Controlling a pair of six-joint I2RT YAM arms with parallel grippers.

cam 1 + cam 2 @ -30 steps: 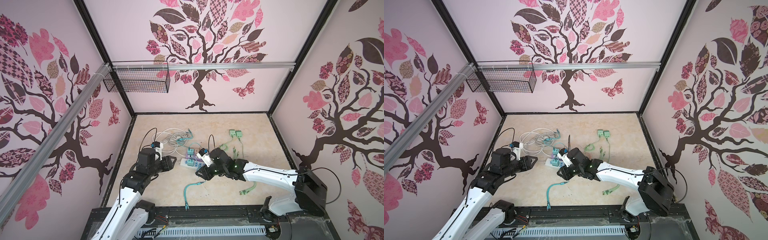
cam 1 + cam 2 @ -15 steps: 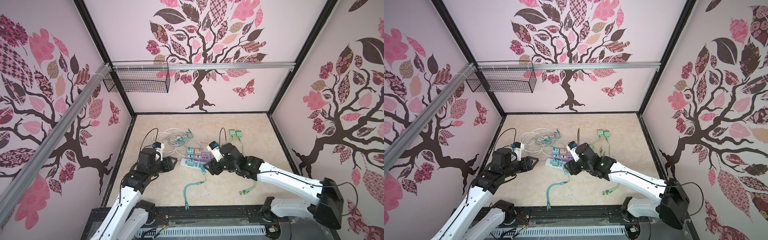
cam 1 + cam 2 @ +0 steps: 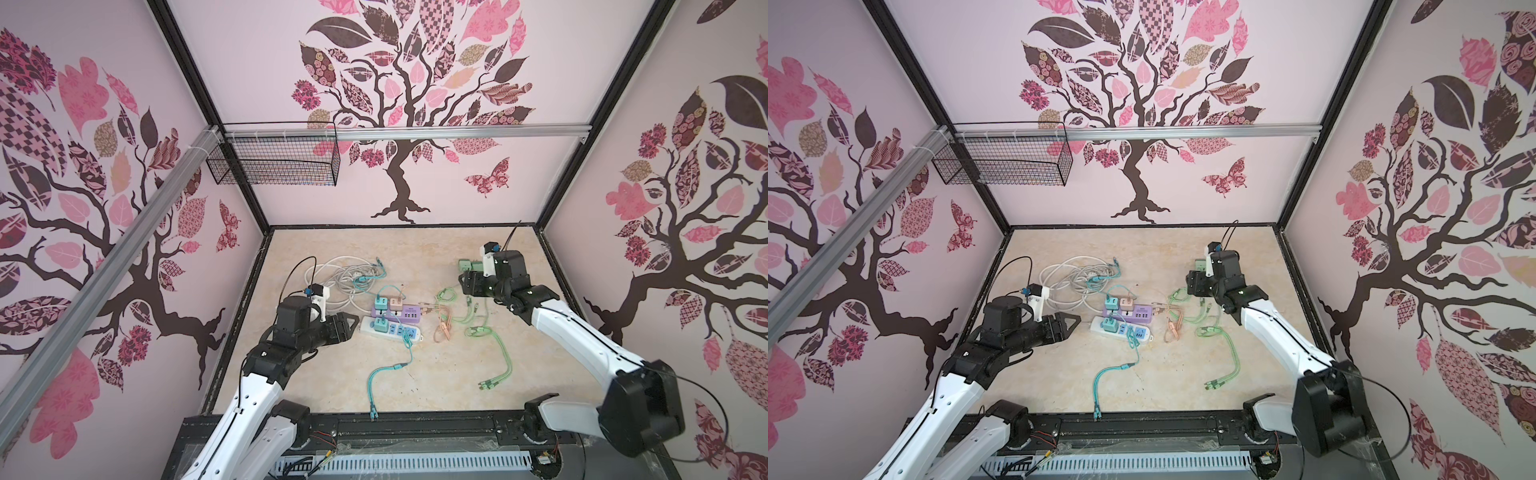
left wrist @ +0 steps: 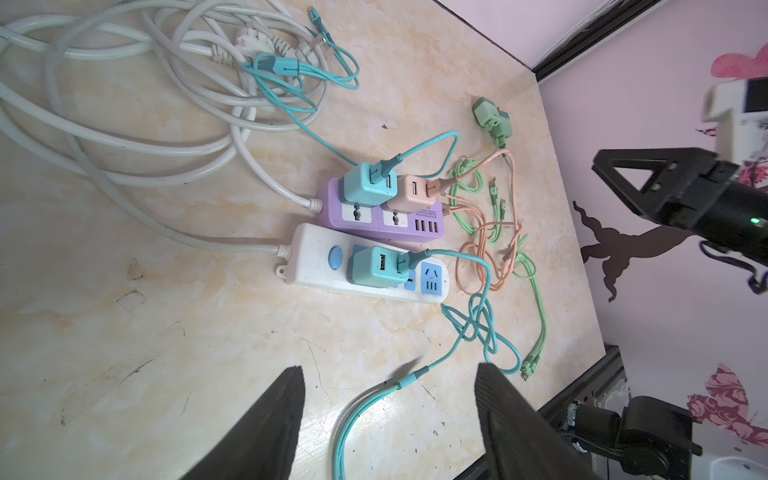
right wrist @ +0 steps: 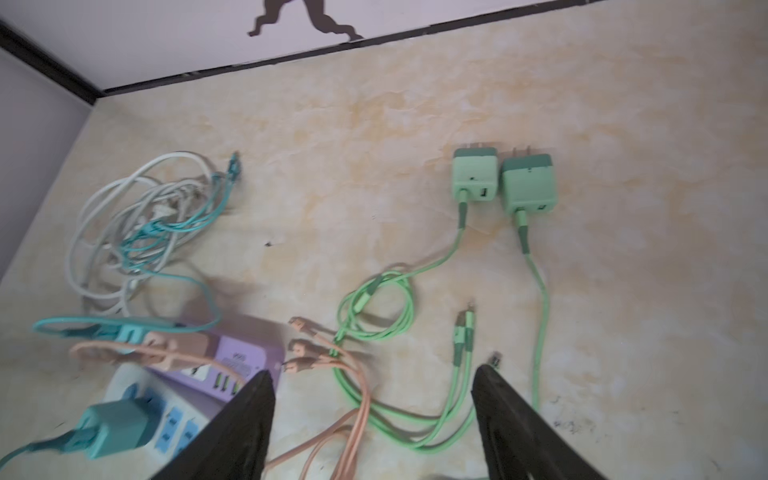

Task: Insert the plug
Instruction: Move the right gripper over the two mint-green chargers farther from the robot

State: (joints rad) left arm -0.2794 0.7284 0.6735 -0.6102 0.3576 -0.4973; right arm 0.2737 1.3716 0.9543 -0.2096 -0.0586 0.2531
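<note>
We've swung the right gripper [image 5: 372, 374] away from the white power strip [image 4: 316, 257], where a teal plug [image 4: 376, 266] sits seated, toward two loose green plugs [image 5: 475, 174] at its 2 o'clock. It and the left gripper [image 4: 388, 368] have both opened and hold nothing, so another insertion likely begins.

A black wire basket [image 3: 272, 160] hangs under the left end of an aluminium rail [image 3: 457, 132] that crosses the back wall, where it meets a second rail [image 3: 104, 266] running along the left wall. The pale pink walls carry tree decals with brown trunks and patterned leaves, the back tree [image 3: 400, 183] with a butterfly [image 3: 488, 179] to its right, and black frame posts [image 3: 193, 83] stand in the corners. The table top [image 3: 436, 374] is beige and marbled with dark scuffs, and a white slotted cable duct [image 3: 399, 460] lies along the near edge
</note>
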